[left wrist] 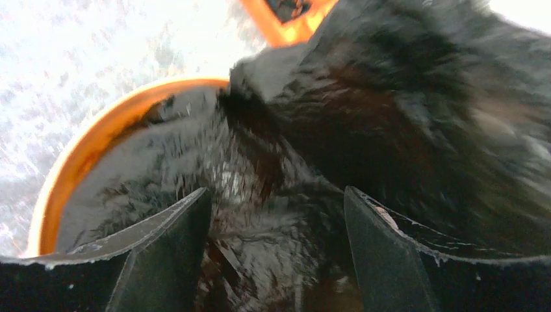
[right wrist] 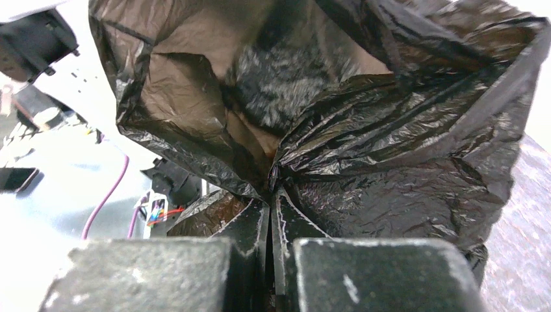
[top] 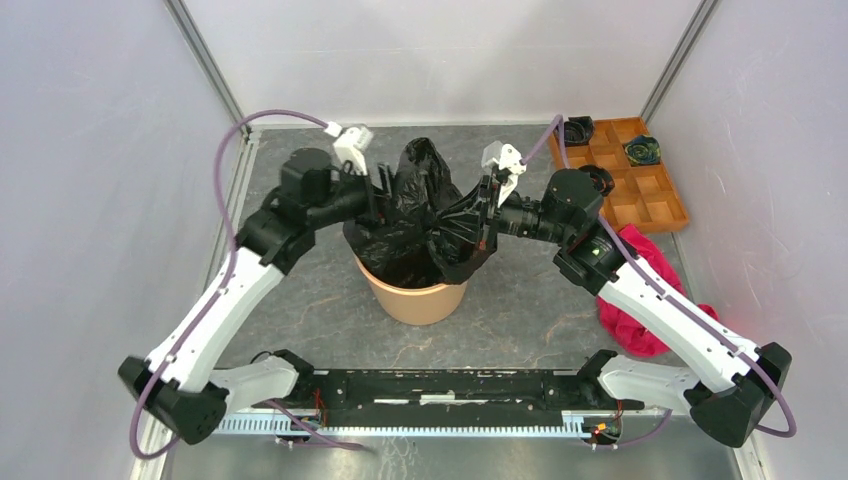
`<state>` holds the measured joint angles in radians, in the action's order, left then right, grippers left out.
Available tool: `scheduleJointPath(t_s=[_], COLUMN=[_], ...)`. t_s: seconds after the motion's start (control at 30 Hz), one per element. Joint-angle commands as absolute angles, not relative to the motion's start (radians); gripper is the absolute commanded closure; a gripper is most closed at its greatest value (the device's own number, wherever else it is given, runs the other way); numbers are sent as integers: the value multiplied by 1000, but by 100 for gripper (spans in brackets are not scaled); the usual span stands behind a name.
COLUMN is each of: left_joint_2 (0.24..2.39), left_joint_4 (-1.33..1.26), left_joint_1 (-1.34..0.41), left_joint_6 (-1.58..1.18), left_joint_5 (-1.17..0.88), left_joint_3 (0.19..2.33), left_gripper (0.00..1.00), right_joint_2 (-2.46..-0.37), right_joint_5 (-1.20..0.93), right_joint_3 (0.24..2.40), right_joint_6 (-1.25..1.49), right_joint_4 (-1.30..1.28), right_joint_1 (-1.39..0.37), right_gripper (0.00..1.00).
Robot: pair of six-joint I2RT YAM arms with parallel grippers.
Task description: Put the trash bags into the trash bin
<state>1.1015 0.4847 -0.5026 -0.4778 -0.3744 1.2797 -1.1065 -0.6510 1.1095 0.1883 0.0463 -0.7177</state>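
— Where's the trash bag (top: pixel 425 190) at this moment?

— Half in, I'd say. Its lower part sits down inside the trash bin (top: pixel 415 298), the orange bucket standing about the middle of the desk (top: pixel 300 310). The rest bunches up above the rim in a crinkled black peak, and a fold hangs out over the rim on the right side. On the near side the orange rim shows bare.

— And the right gripper (top: pixel 487 215)?

— Clamped on the film. In its own wrist view the two fingers (right wrist: pixel 250 224) meet with a pleat of black plastic nipped between them, and the bag fans out wide from that spot. It holds that part up over the bin's right side.

— The left gripper (top: pixel 378 200)?

— At the bag's left side, over the bin's mouth. Its fingers (left wrist: pixel 175 227) stand well apart. The glossy film lies below and beyond them, lining the inside of the bucket, but I see none of it pinched. That view is blurred, mind.

— Anything else on there?

— An orange-brown tray (top: pixel 680 205) with square compartments in the far right corner, with two small dark rolls (top: pixel 578 130) in its far compartments. A pink-red cloth (top: pixel 622 325) lies crumpled by the right edge, and the right arm crosses over it in the overhead view.
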Motion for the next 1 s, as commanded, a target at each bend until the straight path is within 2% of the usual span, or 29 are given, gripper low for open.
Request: scheduleJointPath(t_s=[0.0, 0.27, 0.47, 0.53, 0.77, 0.9, 0.97], left_joint_2=[1194, 1208, 1151, 1122, 948, 922, 937], left_joint_4=[448, 490, 691, 711, 662, 622, 613], left_joint_1=[-573, -606, -605, -605, -604, -605, -604], left_joint_6=[-522, -452, -325, -332, -346, -339, -327], left_joint_5=[-305, -234, 65, 137, 181, 140, 110], left_joint_3=[1212, 1258, 1402, 1421, 1343, 1282, 1275], left_gripper=[18, 12, 0, 0, 0, 1, 4], right_joint_2=[-1081, -1089, -1214, -1227, -1268, -1242, -1226], right_joint_5=[-528, -478, -500, -461, -371, -307, -303], right_joint_3=[1097, 1138, 1256, 1275, 1320, 1316, 1298], right_joint_6=[287, 280, 272, 278, 275, 268, 296], right_joint_4=[112, 17, -159, -179, -279, -314, -291], right_joint_1=[-716, -717, -737, -759, -794, -813, -814], right_gripper=[99, 99, 99, 99, 100, 99, 99])
